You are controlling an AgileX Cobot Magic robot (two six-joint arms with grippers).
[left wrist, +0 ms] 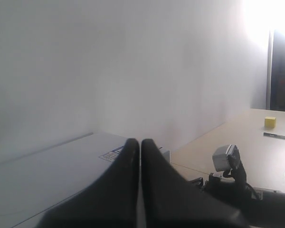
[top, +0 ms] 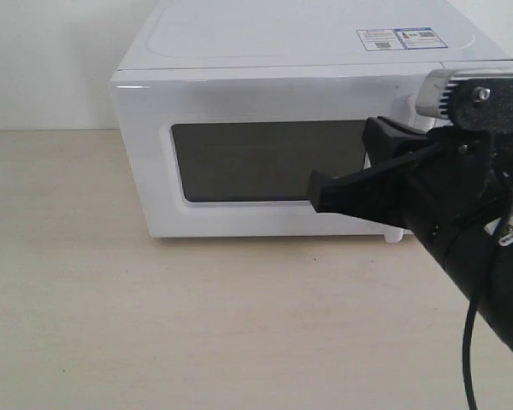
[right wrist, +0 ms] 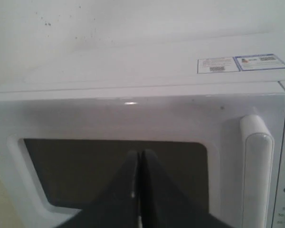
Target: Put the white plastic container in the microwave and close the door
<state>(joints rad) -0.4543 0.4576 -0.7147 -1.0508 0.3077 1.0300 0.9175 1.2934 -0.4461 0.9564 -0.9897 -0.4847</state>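
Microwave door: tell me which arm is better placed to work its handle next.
Right, probably. The right gripper, shut, faces the closed door, with the handle close beside it. The left gripper, also shut, sits above the top of the microwave, not at its front.

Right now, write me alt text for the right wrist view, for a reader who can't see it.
The white microwave fills the view, its door shut, with a dark window and a vertical white handle. The right gripper, jaws pressed together, points at the window. Two stickers sit on top.
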